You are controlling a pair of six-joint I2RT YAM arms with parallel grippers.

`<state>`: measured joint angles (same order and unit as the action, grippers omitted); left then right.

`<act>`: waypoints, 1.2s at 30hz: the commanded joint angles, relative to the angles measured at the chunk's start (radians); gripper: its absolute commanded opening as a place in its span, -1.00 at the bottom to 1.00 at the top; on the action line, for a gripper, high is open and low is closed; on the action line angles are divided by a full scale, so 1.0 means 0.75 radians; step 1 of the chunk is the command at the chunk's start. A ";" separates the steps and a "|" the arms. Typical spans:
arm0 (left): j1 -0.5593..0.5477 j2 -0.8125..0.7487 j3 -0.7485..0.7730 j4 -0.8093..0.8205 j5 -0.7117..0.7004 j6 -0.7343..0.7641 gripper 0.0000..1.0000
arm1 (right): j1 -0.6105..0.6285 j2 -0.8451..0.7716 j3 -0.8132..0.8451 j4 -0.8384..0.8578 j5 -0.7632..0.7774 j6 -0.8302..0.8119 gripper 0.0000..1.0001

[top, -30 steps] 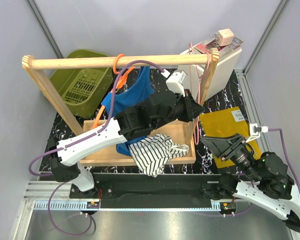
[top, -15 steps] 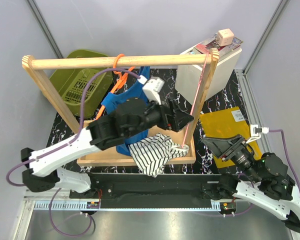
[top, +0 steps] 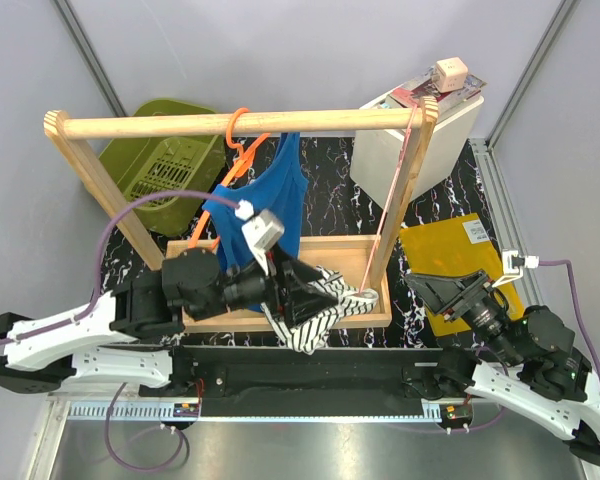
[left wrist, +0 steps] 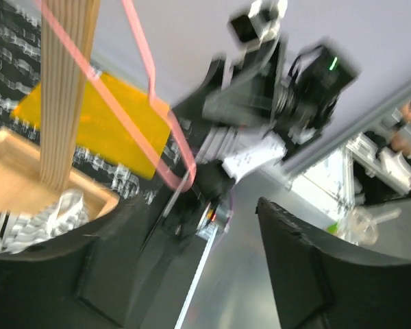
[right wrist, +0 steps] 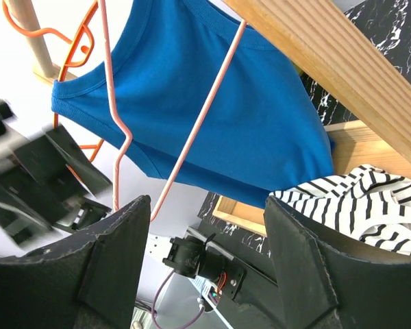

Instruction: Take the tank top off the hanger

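The bright-blue tank top (top: 270,205) hangs on the orange hanger (top: 237,150), whose hook sits over the wooden rod (top: 240,124). In the right wrist view the tank top (right wrist: 192,96) fills the upper middle, with the hanger (right wrist: 61,44) at the upper left. My left gripper (top: 325,292) is open and high over the striped garment (top: 315,310), in front of the tank top. The left wrist view shows the left gripper (left wrist: 192,274) holding nothing. My right gripper (top: 450,290) is open at the right, away from the rack; the right wrist view shows nothing in the right gripper (right wrist: 205,267).
A thin pink hanger (top: 395,200) hangs from the rod along the right post. The rack stands in a wooden tray (top: 365,262). A green basket (top: 160,165) is at the back left, a white box (top: 410,140) at the back right, and a yellow mat (top: 455,250) at the right.
My left arm has drawn back from the rack's right post toward the near edge and opened. The pink hanger now hangs free by the post. The right arm has not moved.
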<state>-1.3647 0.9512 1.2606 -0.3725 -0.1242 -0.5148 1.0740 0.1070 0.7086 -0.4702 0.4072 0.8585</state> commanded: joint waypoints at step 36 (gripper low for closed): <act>0.046 0.499 -0.476 -0.172 -0.622 -0.379 0.98 | -0.002 -0.006 0.000 -0.017 0.083 0.003 0.52</act>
<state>-1.3811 1.3048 0.8749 -0.5503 -0.6231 -0.7715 1.0740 0.1127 0.7017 -0.4961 0.4522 0.8612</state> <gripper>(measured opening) 0.987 0.758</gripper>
